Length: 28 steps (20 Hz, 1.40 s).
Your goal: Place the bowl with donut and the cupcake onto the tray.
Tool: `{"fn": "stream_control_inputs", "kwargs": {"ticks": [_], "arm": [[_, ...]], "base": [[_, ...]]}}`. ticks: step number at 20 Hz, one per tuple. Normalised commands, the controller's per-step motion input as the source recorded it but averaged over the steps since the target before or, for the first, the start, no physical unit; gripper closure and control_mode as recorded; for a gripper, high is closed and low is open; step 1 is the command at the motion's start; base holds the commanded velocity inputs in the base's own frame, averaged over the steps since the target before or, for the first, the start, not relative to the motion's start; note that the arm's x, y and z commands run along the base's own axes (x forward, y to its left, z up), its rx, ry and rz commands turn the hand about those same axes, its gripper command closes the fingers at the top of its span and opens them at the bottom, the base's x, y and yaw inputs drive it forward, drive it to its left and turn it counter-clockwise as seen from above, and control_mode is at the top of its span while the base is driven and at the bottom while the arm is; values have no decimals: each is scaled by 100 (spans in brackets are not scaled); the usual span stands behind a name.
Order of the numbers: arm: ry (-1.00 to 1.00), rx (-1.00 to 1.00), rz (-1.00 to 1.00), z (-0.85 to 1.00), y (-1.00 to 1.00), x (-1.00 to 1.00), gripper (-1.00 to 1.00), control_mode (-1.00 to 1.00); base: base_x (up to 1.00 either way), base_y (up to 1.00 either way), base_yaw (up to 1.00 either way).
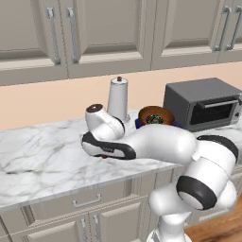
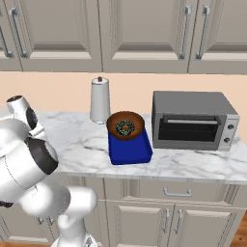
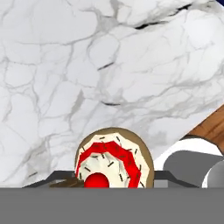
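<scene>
Paper towel roll (image 2: 100,101) and toaster oven (image 2: 193,120) flanking tray (image 2: 129,149).

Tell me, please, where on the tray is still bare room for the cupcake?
The bowl with the donut crowds the tray's back half. The front half, toward the counter edge, is bare blue. The toaster oven stands close on its right.
</scene>
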Motion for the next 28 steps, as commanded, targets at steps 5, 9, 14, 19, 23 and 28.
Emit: {"fn": "stream_control_inputs", "kwargs": {"ticks": [5, 9, 14, 19, 23, 28], "arm": [[2, -1, 2, 35, -65, -9, 100, -100], [-1, -1, 4, 0, -83, 14, 100, -100], [0, -1, 8, 3, -98, 17, 100, -100], [0, -1, 10, 11, -92, 30, 100, -100], [7, -1, 11, 14, -74, 20, 100, -100], [8, -4, 6, 10, -66, 3, 100, -100]], "base": [[0, 0, 0], [0, 0, 0], [0, 0, 0], [0, 0, 0], [0, 0, 0], [0, 0, 0]]}}
